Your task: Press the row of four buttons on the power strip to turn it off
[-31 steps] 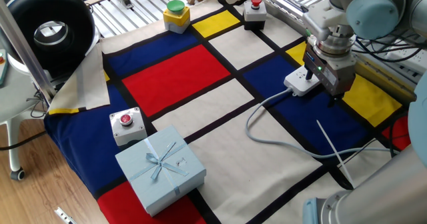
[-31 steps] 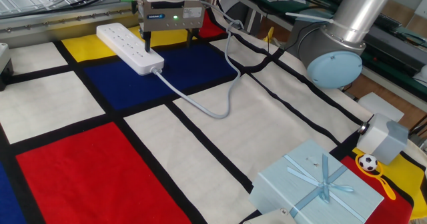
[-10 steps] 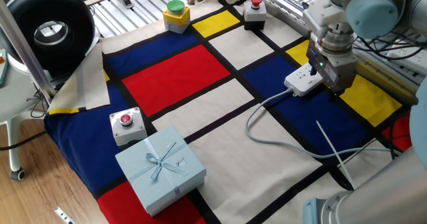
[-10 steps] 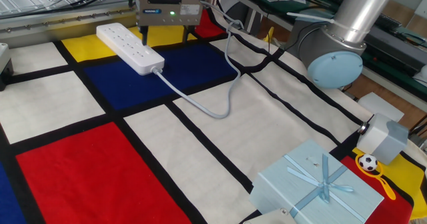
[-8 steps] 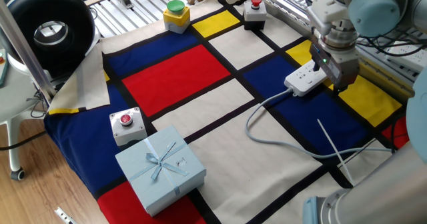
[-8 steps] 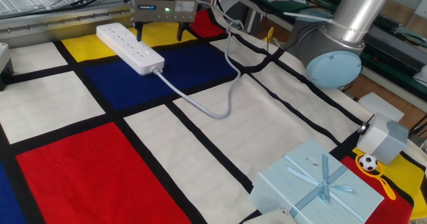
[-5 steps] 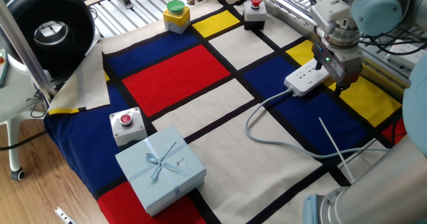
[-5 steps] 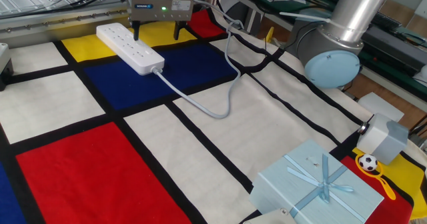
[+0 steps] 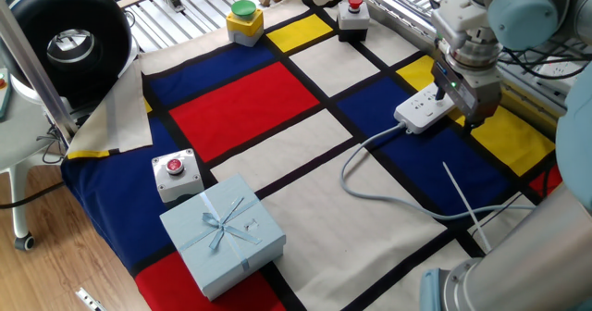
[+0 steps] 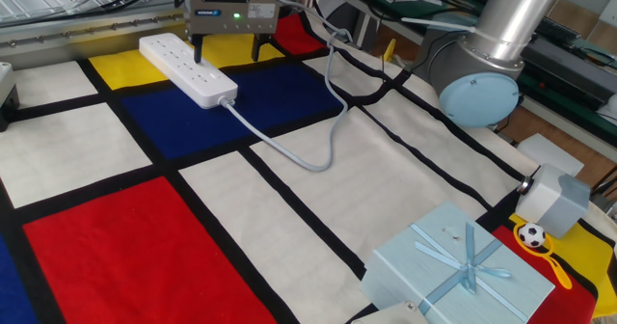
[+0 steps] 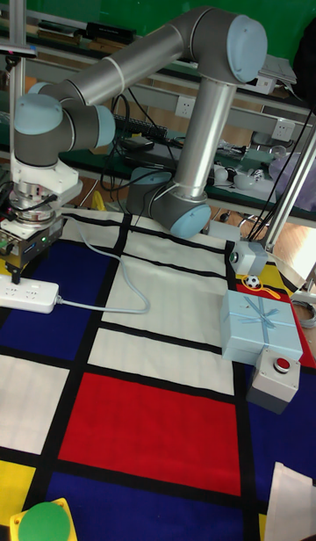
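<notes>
The white power strip [image 10: 188, 68] lies across the yellow and blue patches, its grey cable [image 10: 289, 146] leaving the near end. The four buttons [image 10: 190, 66] run along its top face, too small to tell apart. My gripper [image 10: 227, 52] hangs over the strip's middle, open. One finger [image 10: 196, 49] is above the strip's top face, the other stands off its side over the cloth. Whether the finger touches the strip does not show. The one fixed view shows the power strip [image 9: 423, 112] partly behind the gripper [image 9: 468, 115]. The tall view has the gripper [image 11: 16, 262] just above the power strip [image 11: 28, 293].
A pale blue gift box [image 9: 222, 232] and a grey box with a red button [image 9: 174, 174] sit at the near corner. A green button on a yellow box [image 9: 244, 19] and another red-button box [image 9: 352, 17] stand at the far edge. A white cable tie sticks out from the arm near its base.
The gripper has shifted along the strip, away from the cable end toward its middle. The strip and cable have stayed put.
</notes>
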Robot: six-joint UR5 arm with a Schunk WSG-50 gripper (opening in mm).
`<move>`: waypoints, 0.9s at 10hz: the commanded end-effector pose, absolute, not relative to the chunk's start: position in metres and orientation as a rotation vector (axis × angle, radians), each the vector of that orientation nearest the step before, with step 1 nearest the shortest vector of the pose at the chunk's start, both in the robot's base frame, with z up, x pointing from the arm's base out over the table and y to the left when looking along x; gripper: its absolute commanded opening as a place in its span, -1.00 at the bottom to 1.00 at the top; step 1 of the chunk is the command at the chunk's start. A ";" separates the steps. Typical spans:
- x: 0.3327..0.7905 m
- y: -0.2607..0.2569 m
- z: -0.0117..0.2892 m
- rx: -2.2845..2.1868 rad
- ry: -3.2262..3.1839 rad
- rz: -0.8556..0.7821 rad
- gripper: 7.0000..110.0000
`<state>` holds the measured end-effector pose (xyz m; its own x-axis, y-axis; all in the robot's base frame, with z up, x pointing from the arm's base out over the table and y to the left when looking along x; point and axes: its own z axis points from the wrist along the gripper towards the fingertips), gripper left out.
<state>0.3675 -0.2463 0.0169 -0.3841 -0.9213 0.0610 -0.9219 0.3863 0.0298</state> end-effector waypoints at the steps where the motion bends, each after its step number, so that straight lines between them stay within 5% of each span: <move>1: 0.367 -0.246 0.015 1.695 -2.571 0.007 -0.71; 9: 0.360 -0.248 0.016 1.666 -2.556 -0.012 -0.71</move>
<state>0.3605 -0.2488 0.0149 -0.3926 -0.9164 0.0777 -0.9165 0.3969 0.0502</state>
